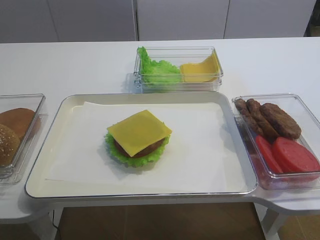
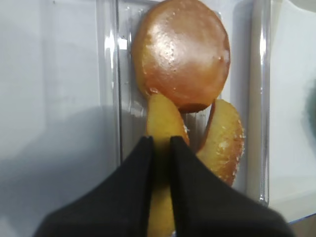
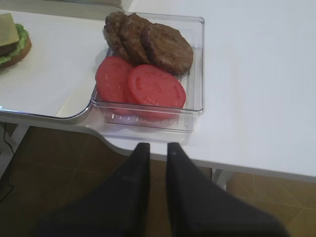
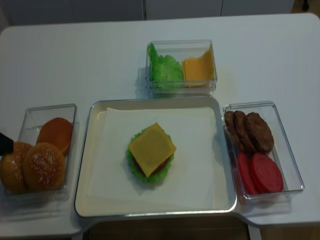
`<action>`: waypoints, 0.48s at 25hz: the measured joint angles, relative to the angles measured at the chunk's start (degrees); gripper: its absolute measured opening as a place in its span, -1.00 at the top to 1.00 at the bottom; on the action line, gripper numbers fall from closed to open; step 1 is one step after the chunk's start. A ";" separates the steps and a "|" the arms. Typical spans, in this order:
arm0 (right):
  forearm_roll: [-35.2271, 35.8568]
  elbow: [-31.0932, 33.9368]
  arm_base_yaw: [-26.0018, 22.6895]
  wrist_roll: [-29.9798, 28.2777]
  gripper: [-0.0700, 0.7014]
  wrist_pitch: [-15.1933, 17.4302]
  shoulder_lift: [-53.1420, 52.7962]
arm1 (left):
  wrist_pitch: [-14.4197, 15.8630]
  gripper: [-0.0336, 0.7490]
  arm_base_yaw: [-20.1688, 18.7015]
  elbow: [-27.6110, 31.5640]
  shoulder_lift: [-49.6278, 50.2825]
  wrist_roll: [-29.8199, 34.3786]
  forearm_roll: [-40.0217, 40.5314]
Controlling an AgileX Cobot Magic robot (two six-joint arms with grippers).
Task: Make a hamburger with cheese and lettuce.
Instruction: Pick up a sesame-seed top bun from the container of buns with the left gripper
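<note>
Pinching a bun half (image 2: 163,148) on edge, left gripper (image 2: 160,148) fingers nearly together, inside the clear bun box (image 2: 109,98) left of the tray (image 1: 75,107). Right gripper (image 3: 155,150) slightly parted, holding nothing, near the tomato box (image 3: 197,64). Hamburger (image 1: 138,138) mid-tray: lettuce (image 1: 131,160), cheese (image 1: 138,131) topmost.

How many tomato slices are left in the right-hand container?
2 visible: one tomato slice at the container's front left, one overlapping it to the right. More could sit hidden beneath.

White table (image 1: 75,65), pale cabinet fronts (image 1: 180,17) behind, brown floor (image 1: 165,222) beneath.
</note>
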 joint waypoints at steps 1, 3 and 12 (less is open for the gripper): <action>0.00 0.00 0.00 0.00 0.60 0.00 0.00 | 0.00 0.76 0.00 0.00 -0.10 0.00 -0.44; 0.00 0.00 0.00 0.00 0.63 0.00 0.00 | -0.23 0.76 0.00 0.00 -0.26 0.00 -1.51; 0.00 0.00 0.00 0.00 0.71 0.00 0.00 | -0.50 0.80 0.00 0.00 -3.21 0.12 -4.89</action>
